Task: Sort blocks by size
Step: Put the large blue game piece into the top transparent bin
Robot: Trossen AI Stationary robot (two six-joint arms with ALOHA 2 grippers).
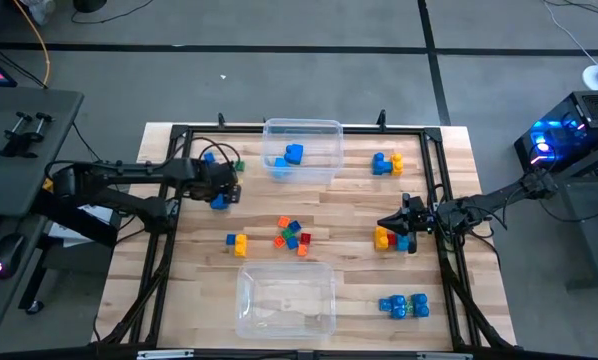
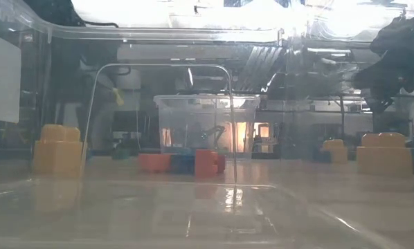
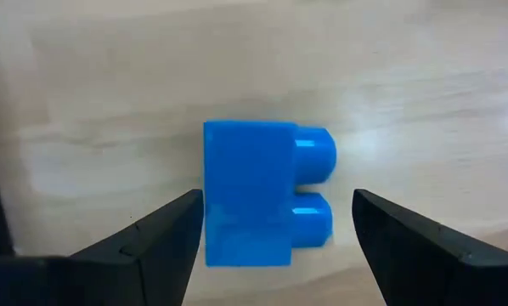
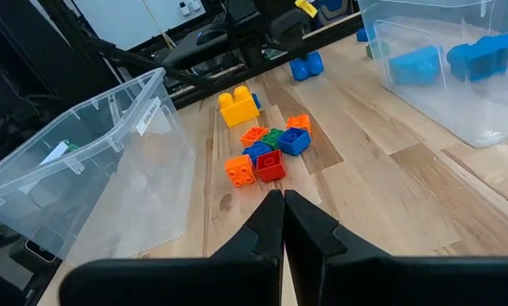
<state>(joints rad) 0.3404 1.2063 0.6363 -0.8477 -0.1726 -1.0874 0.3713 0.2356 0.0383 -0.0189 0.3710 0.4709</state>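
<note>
A larger blue block lies on its side on the wooden table, near the left edge, its studs pointing sideways. My left gripper hangs over it, pointing down and open, with one finger on each side of the block and a gap at the stud side. In the high view this gripper sits just above that block. My right gripper is shut and empty at the right side, next to a yellow, blue and red block cluster. Tiny cubes lie at the table's middle.
A clear bin at the far middle holds blue blocks. A second clear bin stands at the near middle. Other blocks: blue-yellow, blue-yellow, blue-green. Black frame rails border the table.
</note>
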